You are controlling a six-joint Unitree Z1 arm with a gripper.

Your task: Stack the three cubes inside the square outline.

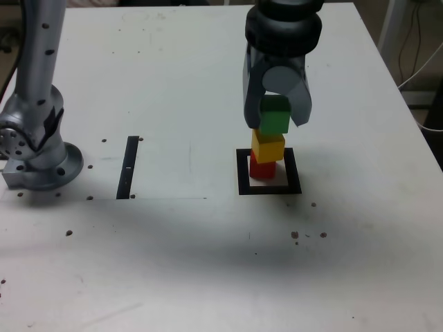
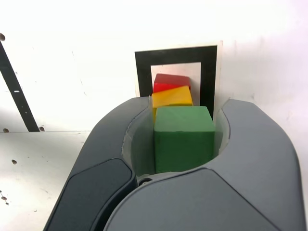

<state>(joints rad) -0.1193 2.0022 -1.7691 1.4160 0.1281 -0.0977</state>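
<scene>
Now the gripper (image 1: 276, 114) has its jaws clamped on the green cube (image 1: 275, 115), poised atop the yellow cube (image 1: 268, 146) and red cube (image 1: 261, 168) inside the square outline (image 1: 242, 173) (last placement, I judge), so next it needs squaring, then releasing.

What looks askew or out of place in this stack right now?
The yellow cube sits twisted on the red cube, so their edges don't line up. The green cube is held in the tool above them. The stack stands inside the square outline. Nothing looks spilled or damaged.
</scene>
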